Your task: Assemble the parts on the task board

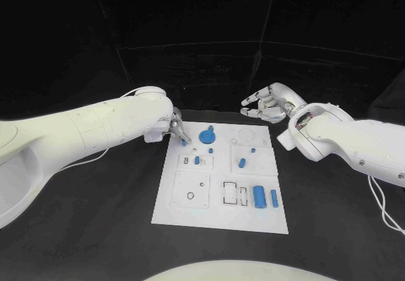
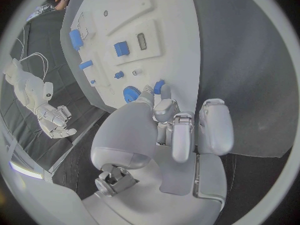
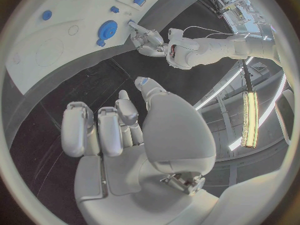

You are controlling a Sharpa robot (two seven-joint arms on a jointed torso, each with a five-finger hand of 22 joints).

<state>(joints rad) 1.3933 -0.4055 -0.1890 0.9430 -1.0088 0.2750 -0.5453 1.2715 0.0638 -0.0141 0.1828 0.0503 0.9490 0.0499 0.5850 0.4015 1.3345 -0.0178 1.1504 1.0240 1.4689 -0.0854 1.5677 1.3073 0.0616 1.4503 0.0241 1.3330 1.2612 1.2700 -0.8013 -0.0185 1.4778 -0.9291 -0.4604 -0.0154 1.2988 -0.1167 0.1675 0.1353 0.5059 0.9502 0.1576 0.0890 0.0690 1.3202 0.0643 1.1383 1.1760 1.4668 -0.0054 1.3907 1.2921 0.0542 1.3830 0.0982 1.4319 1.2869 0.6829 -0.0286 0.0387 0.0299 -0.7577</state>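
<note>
The white task board [image 1: 190, 219] lies in the middle of the table. My left hand [image 1: 175, 129] hovers at its far left corner and is closing on a small blue peg [image 1: 184, 141] just below its fingertips; the left wrist view shows that peg [image 2: 159, 86] at the fingers' ends, just beside the blue gear [image 2: 130, 93]. The gear [image 1: 208, 137] stands on the board's far edge. My right hand [image 1: 268, 103] hangs raised beyond the board's far right corner, fingers apart and holding nothing. In the right wrist view my right hand [image 3: 119, 130] is bare, with the left hand [image 3: 147, 37] by the gear [image 3: 107, 29].
Several more blue parts sit on the board: a thick cylinder [image 1: 261, 196] and a thin pin [image 1: 274, 198] near the right front, a block [image 1: 242, 163] mid-right, and a small piece [image 1: 196, 159] mid-left. Black table surrounds the board.
</note>
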